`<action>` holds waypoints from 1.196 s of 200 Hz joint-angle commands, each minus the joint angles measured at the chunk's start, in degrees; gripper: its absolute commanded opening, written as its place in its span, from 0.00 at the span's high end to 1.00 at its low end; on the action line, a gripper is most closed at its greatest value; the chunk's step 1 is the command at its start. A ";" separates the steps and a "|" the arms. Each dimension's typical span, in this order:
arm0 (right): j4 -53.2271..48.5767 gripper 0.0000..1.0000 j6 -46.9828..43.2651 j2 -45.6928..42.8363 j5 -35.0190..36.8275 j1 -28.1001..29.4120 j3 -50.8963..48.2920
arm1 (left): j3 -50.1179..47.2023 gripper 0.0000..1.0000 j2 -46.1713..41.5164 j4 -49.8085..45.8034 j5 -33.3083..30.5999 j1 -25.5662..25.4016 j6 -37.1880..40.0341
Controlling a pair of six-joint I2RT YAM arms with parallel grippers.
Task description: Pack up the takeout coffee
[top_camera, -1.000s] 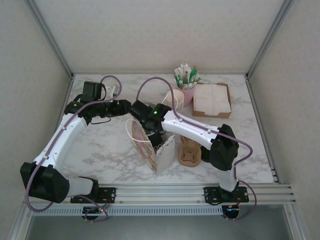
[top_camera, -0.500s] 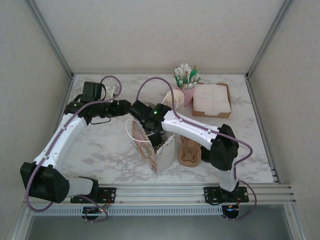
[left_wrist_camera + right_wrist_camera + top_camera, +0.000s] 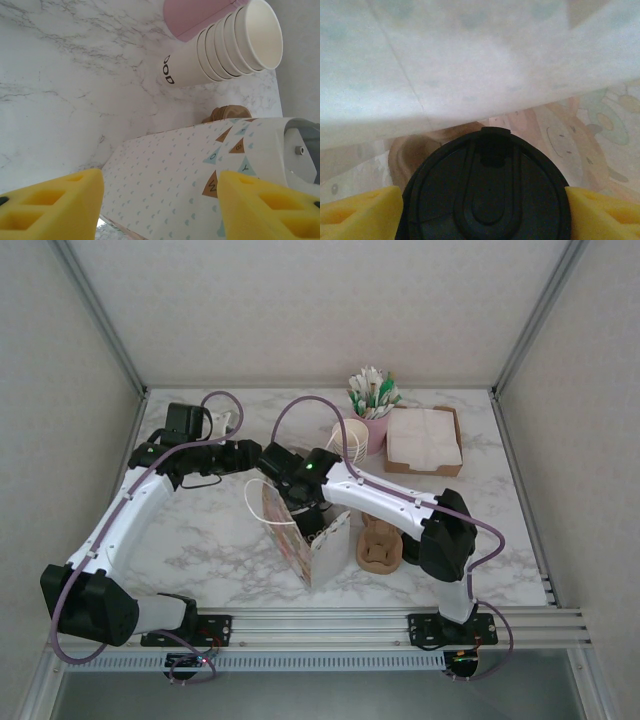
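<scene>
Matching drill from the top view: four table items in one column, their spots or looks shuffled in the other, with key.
1. paper bag
2. pink cup
3. napkin tray
4. cup carrier

A. rightmost at the back
B. just right of the bag
C. holds green-and-white sticks
D. front centre, printed with a pattern

Pairs: 1-D, 2-C, 3-A, 4-B

Bare marble (image 3: 215, 530) left of bag (image 3: 325, 552) (right arm (image 3: 380, 495) above the bag), cups (image 3: 350, 440) behind

Marble table (image 3: 200, 540), bag (image 3: 305, 545), pulp carrier (image 3: 380, 545), cup stack (image 3: 350, 438), pink cup (image 3: 376, 432) (holding sticks), napkins (image 3: 424, 438)
</scene>
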 commanded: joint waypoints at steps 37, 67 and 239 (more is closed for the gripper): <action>-7.92 0.13 1.48 -1.58 -3.23 1.78 2.36 | 0.29 0.38 -0.84 -1.09 -0.94 -0.59 1.12; -8.61 0.11 1.48 -3.02 -2.19 1.74 3.59 | 0.29 0.39 -0.93 -1.08 -0.87 -0.59 1.12; -11.89 0.08 2.22 -7.16 -0.44 2.22 10.15 | 0.29 0.39 -1.55 -1.09 -2.95 -0.59 1.03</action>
